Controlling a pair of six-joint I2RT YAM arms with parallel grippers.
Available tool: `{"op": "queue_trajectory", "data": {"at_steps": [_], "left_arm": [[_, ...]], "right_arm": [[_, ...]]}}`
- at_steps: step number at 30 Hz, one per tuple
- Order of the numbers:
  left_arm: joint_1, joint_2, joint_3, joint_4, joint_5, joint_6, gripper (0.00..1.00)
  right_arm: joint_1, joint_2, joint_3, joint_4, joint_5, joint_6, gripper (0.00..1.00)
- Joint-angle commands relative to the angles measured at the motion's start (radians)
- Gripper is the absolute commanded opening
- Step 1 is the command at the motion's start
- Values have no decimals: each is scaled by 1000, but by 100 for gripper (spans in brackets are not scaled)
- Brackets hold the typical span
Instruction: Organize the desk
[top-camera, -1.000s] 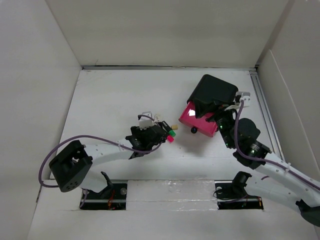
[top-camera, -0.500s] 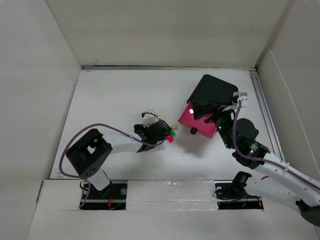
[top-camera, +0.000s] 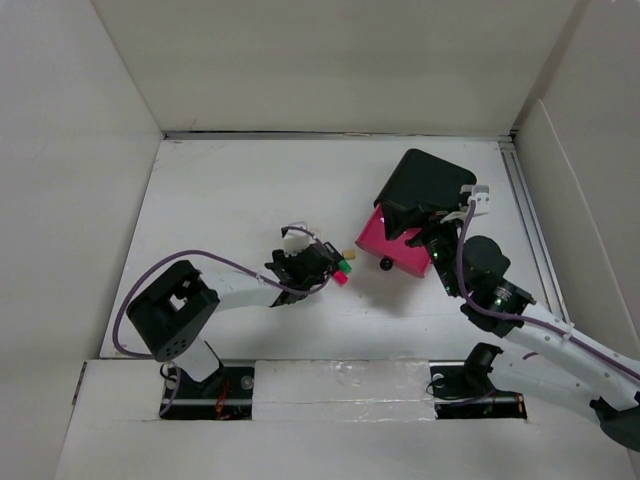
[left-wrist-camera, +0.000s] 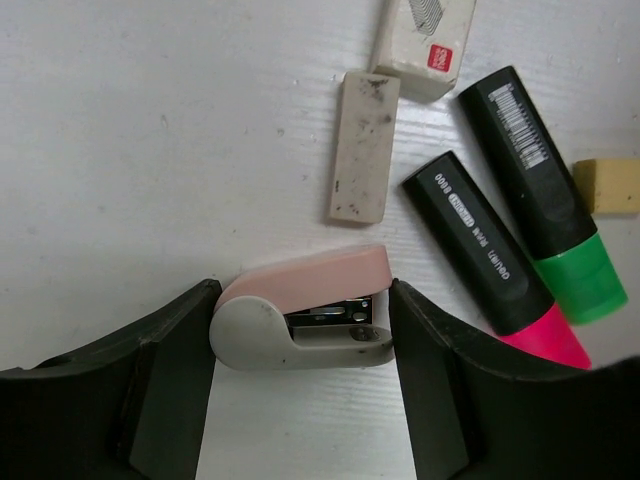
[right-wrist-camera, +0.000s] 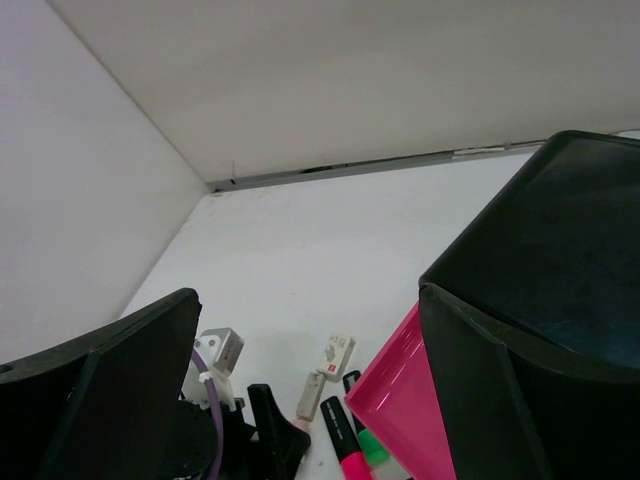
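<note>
Lower centre, our left gripper (left-wrist-camera: 302, 292) clamps the stapler (left-wrist-camera: 300, 322) end to end, likely to lift it; our right gripper (right-wrist-camera: 308, 295) gapes wide beside the pink drawer (right-wrist-camera: 400, 400).

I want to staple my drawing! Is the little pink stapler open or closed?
Open. The stapler lies on its side on the desk, with its pink top angled up away from its grey base.

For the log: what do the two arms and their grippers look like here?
Both the left arm and the right arm have white links joined by bulky black joint housings. A purple cable loops loosely along each arm up to the wrist. The gripper fingers are broad, matte black and unmarked.
</note>
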Motion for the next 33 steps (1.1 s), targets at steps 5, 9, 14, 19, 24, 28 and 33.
{"op": "queue_trajectory", "data": {"at_steps": [5,9,14,19,24,28,33], "left_arm": [[3,-103,-13,-83,-13,-4,42],[3,-233,19,-131,-59,13,40],[3,-436,67,-47,-1,94,40],[-26,-422,142,99,119,191,41],[-55,-251,288,179,231,228,40],[-86,-129,361,207,240,250,40],[-97,-79,391,259,306,262,40]], "right_arm": [[-4,-5,13,50,20,-4,95],[-4,-20,6,48,22,-4,95],[-14,-19,2,53,14,-1,95],[-14,-31,2,45,19,2,94],[-14,-105,-9,39,53,5,93],[-14,-177,-30,36,94,8,92],[-14,-217,-44,36,117,13,92]]}}
